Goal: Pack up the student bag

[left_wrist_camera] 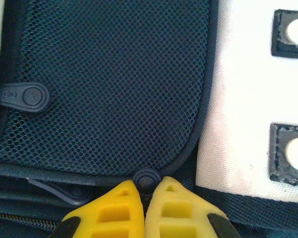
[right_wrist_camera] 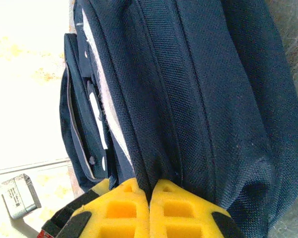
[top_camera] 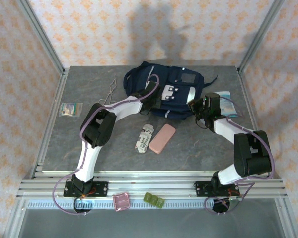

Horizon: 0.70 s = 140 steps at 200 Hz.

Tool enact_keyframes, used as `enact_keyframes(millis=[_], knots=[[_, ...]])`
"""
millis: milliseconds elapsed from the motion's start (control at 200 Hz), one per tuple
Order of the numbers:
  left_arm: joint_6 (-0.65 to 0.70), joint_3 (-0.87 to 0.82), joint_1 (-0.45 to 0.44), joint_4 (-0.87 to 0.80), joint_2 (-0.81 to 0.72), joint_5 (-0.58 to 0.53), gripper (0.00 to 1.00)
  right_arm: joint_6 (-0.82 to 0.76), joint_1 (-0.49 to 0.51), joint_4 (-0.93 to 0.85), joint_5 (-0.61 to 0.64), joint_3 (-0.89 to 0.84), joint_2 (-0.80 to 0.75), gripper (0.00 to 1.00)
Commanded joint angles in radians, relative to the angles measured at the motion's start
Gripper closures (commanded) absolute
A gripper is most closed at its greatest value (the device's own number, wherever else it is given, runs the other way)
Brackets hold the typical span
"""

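Pinches with the left claw [left_wrist_camera: 145, 192], fingers pressed together, on what looks like the round pull [left_wrist_camera: 146, 179] at the lower rim of the mesh pocket [left_wrist_camera: 104, 84]. Clamps with the right claw [right_wrist_camera: 150, 191], likewise together, on a fold of the student bag [top_camera: 174, 79] along its side seam. Has that bag lying flat at the far middle of the desk [top_camera: 188, 153], with a pink case [top_camera: 162, 138] and a printed packet [top_camera: 145, 138] loose just in front of it. Risks slipping off so small a pull if tugged at an angle. Risks dragging the whole bag instead of running the zip if the pinched fold gives. Could also snag the mesh.
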Motion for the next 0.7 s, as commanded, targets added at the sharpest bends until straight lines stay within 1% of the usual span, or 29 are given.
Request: enact_keyframes(millis=[0, 130, 240, 390, 445, 641, 696], knots=[[0.001, -0.002, 0.008, -0.059, 0.049, -0.013, 1.00, -0.014, 0.003, 0.016, -0.005, 0.011, -0.005, 1.00], [-0.020, -0.082, 0.012, 0.003, -0.030, -0.022, 1.00, -0.015, 0.000, 0.011, 0.005, 0.008, -0.007, 1.00], [-0.057, -0.244, 0.027, 0.155, -0.165, -0.014, 1.00, -0.012, -0.008, 0.013, 0.012, -0.002, -0.013, 1.00], [-0.116, -0.466, 0.060, 0.386, -0.337, 0.028, 1.00, -0.011, -0.017, 0.014, 0.027, -0.020, -0.026, 1.00], [-0.123, -0.510, 0.068, 0.431, -0.366, 0.036, 1.00, -0.012, -0.018, 0.012, 0.034, -0.024, -0.028, 1.00], [-0.154, -0.613, 0.096, 0.542, -0.432, 0.002, 1.00, -0.007, -0.031, 0.010, 0.062, -0.041, -0.032, 1.00], [-0.163, -0.626, 0.103, 0.553, -0.435, 0.020, 1.00, -0.012, -0.035, 0.010, 0.053, -0.036, -0.024, 1.00]])
